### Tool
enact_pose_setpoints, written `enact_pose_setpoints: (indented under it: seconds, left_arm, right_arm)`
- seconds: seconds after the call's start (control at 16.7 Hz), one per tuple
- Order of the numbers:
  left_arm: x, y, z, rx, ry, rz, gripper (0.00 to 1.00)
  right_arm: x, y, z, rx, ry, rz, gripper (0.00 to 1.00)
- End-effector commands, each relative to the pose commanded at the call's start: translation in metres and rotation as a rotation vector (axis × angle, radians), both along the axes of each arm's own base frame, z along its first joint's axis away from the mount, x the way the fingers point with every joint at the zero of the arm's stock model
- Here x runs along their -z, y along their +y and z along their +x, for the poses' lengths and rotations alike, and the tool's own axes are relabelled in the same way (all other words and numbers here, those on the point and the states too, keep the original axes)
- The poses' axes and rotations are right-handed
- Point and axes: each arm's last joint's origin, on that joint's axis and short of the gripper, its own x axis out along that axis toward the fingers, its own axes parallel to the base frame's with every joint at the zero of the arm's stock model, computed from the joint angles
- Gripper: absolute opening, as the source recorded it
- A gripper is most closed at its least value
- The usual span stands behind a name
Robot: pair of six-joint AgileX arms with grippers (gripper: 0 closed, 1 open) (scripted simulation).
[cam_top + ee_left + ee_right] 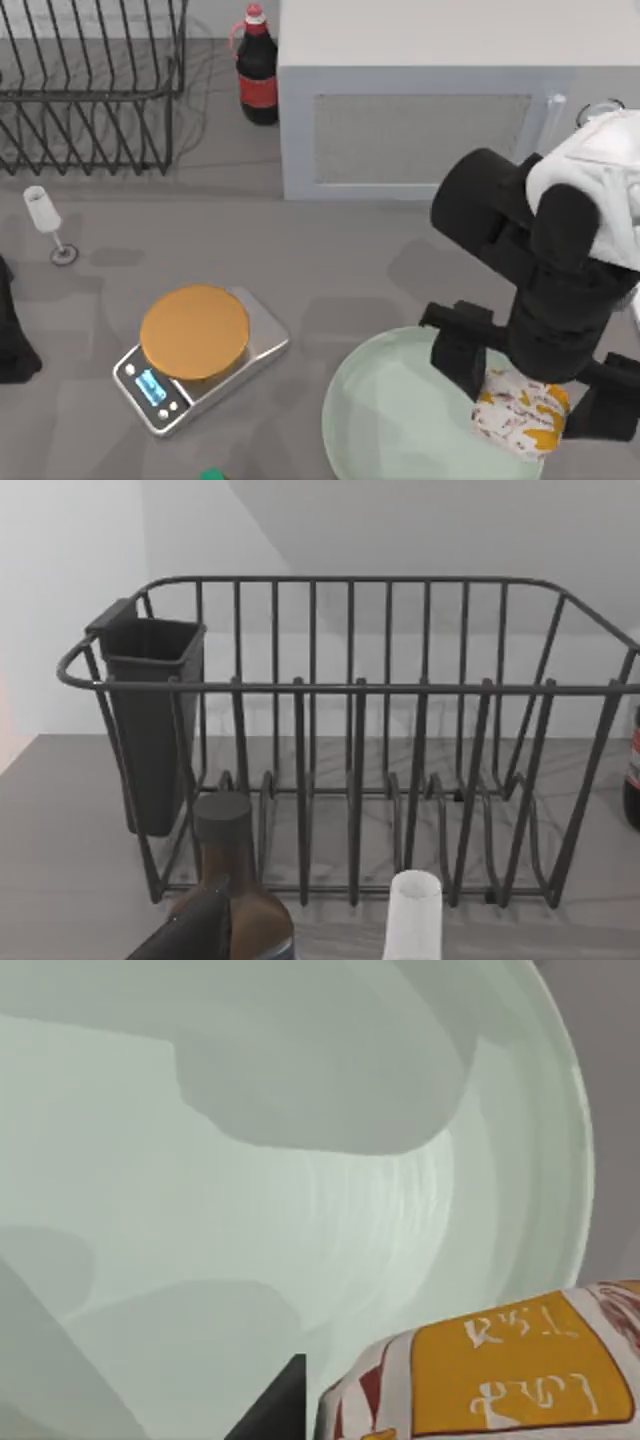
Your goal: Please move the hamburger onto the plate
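The hamburger (521, 412), a small lump in white paper with orange blotches, sits between the fingers of my right gripper (535, 382). The gripper is shut on it over the right part of the pale mint-green plate (385, 410) at the table's front. One dark finger (462, 355) presses its left side and the other stands at its right. In the right wrist view the hamburger (500, 1375) is close in the foreground, with the plate (300, 1210) spread beneath it and shadows across the plate. My left arm (12, 335) is parked at the table's left edge.
A silver scale with an orange disc (195, 332) stands left of the plate. A wine glass (42, 212), a wire dish rack (90, 90), a cola bottle (257, 70) and a white cabinet (430, 110) line the back. A brown bottle (232, 880) stands near the left wrist.
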Motion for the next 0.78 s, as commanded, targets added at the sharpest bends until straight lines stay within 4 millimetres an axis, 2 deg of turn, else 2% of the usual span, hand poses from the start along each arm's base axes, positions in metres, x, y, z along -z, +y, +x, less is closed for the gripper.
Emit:
enact_pose_setpoints:
  seconds: [0.42, 0.6, 0.78]
  left_arm:
    - [0.0, 0.0, 0.0, 0.0, 0.0, 0.0, 1.0]
    - [0.0, 0.0, 0.0, 0.0, 0.0, 0.0, 1.0]
    - [0.0, 0.0, 0.0, 0.0, 0.0, 0.0, 1.0]
  right_arm:
    - [0.011, 0.028, 0.0, 0.715, -0.01, -0.064, 0.0]
    - [0.009, 0.032, 0.006, 0.95, -0.029, -0.047, 0.0]
    - [0.005, 0.033, 0.011, 1.108, -0.041, -0.021, 0.0]
